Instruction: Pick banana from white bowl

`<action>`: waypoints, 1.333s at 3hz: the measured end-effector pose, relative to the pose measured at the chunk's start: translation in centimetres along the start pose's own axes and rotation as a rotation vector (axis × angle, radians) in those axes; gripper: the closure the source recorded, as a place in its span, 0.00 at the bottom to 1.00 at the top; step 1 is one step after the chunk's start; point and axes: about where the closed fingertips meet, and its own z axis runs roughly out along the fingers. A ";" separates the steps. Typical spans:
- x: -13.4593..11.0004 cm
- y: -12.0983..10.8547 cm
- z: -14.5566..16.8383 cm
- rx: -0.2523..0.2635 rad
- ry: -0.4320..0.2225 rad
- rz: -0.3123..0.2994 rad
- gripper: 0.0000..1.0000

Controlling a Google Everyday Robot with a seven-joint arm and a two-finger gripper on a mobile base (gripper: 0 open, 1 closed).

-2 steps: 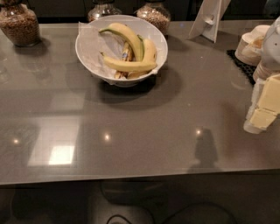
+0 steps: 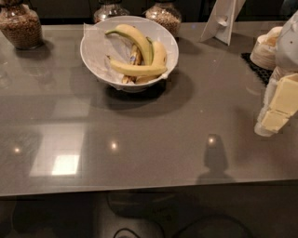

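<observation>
The white bowl, lined with crinkled white paper, stands at the back of the grey table, left of centre. The slim, nearly straight banana lies across the bowl's front. A larger curved banana with a green stem and a plump yellow banana lie behind it, with some wrapped items underneath. My gripper, with cream-yellow fingers, hangs at the right edge of the view. It is well above the table, far to the right of the bowl and empty.
A jar of brown grains stands at the back left, and two more jars stand behind the bowl. A white folded stand is at the back right. Stacked cream paper bowls sit on a black mat behind my gripper.
</observation>
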 end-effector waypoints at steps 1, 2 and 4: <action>-2.6 -1.9 0.8 0.034 -0.075 -0.023 0.00; -6.7 -5.4 2.7 0.075 -0.188 -0.044 0.00; -17.5 -13.0 8.7 0.074 -0.487 -0.042 0.00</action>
